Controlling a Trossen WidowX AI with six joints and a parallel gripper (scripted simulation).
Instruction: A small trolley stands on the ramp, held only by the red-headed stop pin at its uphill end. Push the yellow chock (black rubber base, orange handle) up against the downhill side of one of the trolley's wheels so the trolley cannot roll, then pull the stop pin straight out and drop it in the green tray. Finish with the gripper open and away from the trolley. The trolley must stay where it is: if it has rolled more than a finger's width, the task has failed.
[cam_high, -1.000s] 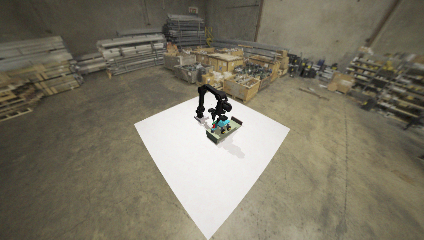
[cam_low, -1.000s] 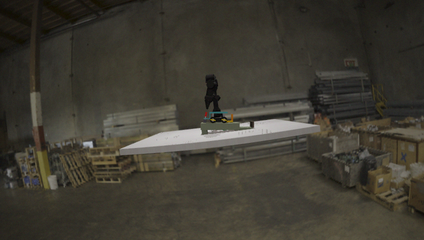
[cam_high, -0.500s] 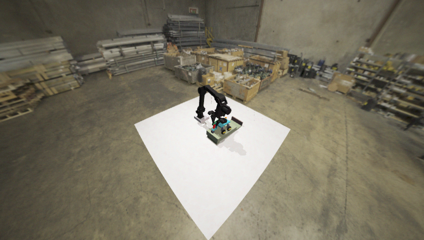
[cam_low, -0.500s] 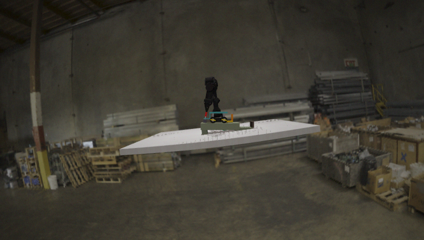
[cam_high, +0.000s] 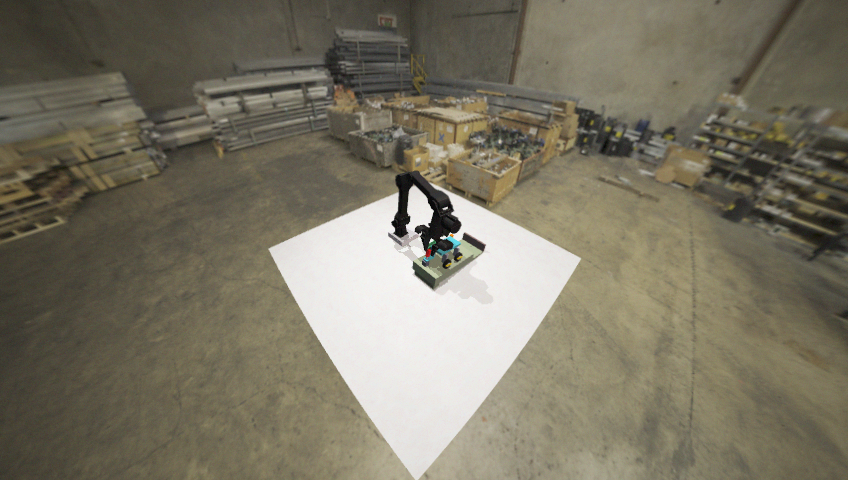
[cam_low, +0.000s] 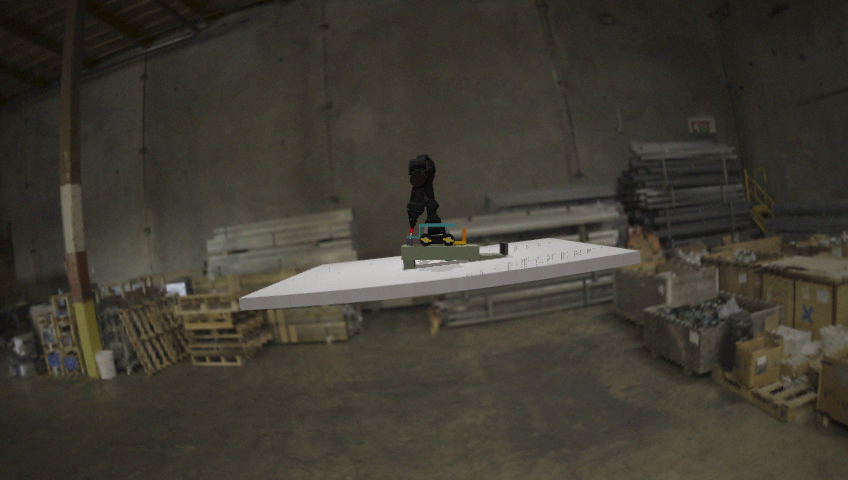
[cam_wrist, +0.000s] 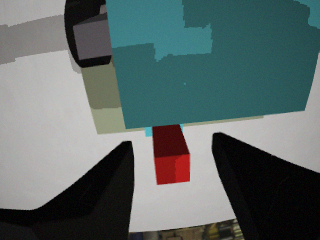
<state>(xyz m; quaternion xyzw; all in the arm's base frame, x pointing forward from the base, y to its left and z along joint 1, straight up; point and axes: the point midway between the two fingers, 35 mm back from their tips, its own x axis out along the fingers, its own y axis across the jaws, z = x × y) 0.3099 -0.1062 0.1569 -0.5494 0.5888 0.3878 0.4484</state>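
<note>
Red-headed stop pin between the 2 spread, empty fingers, apart from both, at trolley edge

The warehouse is dim and softly blurred, its lines bowing toward the edges; the white table is bright and sharp-edged; a soft grey shadow falls beside the ramp; the wrist view is blocky, with dark shadow patches across the trolley.
</note>
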